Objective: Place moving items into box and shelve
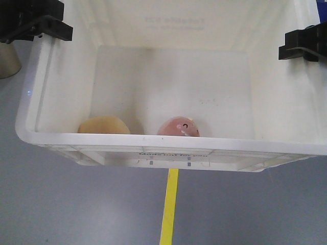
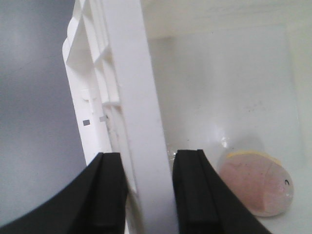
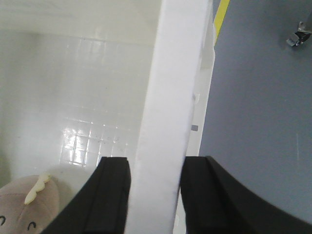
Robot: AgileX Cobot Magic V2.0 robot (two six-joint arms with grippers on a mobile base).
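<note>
The white box [image 1: 168, 145] fills the front view, open side up, above the grey floor. Inside it, against the near wall, lie two moving items: a cream-yellow toy [image 1: 103, 125] and a pink smiling toy [image 1: 178, 126]. My left gripper [image 1: 43, 28] clamps the box's left rim. In the left wrist view its fingers [image 2: 148, 161] straddle that rim [image 2: 134, 97], with the pink toy [image 2: 258, 183] on the box's floor. My right gripper [image 1: 301, 46] clamps the right rim. Its fingers [image 3: 156, 163] squeeze that wall [image 3: 173, 73], and the pink toy [image 3: 24, 209] shows at lower left.
A yellow line [image 1: 169, 209] runs along the grey floor under the box. A beige object [image 1: 7, 58] stands at the left edge. A small metal piece [image 3: 298, 35] lies on the floor to the right of the box.
</note>
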